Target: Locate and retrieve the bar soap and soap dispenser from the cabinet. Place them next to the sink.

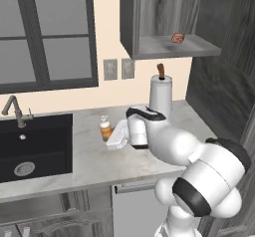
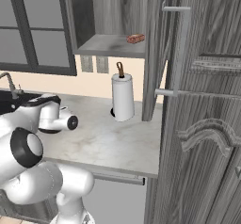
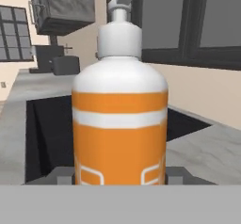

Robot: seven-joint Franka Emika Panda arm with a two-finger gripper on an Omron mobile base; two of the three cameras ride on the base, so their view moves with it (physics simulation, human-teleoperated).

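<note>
the soap dispenser (image 3: 120, 119) is being clamped upright between the jaws of the gripper (image 1: 110, 137), over the counter just right of the sink (image 1: 35, 149). if released before it is resting flat, it could be toppled; the bar soap (image 1: 178, 38) is lying on the cabinet (image 1: 169, 47) shelf.

We see the soap dispenser (image 3: 120, 124) as an orange bottle with a white band, white shoulders and a white pump top. Beside it, the sink (image 1: 35, 146) is black with a round metal drain and a grey faucet (image 1: 15, 110). Above the dispenser, the cabinet (image 1: 164, 12) shows dark grey wood grain with a paler grey shelf, where the bar soap (image 1: 178, 38) is reddish-pink. The paper-towel roll (image 1: 161, 97) behind the dispenser is white with a brown knob. The counter (image 1: 94, 156) is pale grey marble.
</note>
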